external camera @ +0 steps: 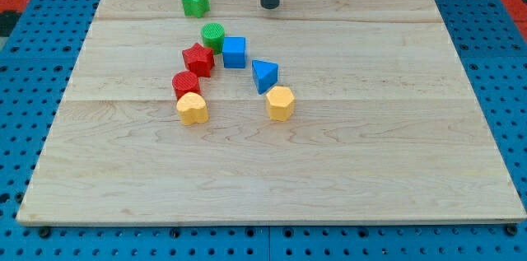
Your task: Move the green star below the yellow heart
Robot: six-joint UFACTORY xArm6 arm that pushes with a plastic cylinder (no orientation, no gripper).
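Yellow heart (192,108), green star (195,1), tip (270,5) apart

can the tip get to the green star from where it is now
Probably yes. My tip stands at the view's top, to the right of the green star, with only bare board between them. The green cylinder and the other blocks lie lower in the view, off that line.

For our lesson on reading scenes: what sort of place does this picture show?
Probably a robotics lab bench. A wooden board lies on a blue perforated panel, small blocks such as the green star and yellow heart sit on it, and my tip rests near the view's top.
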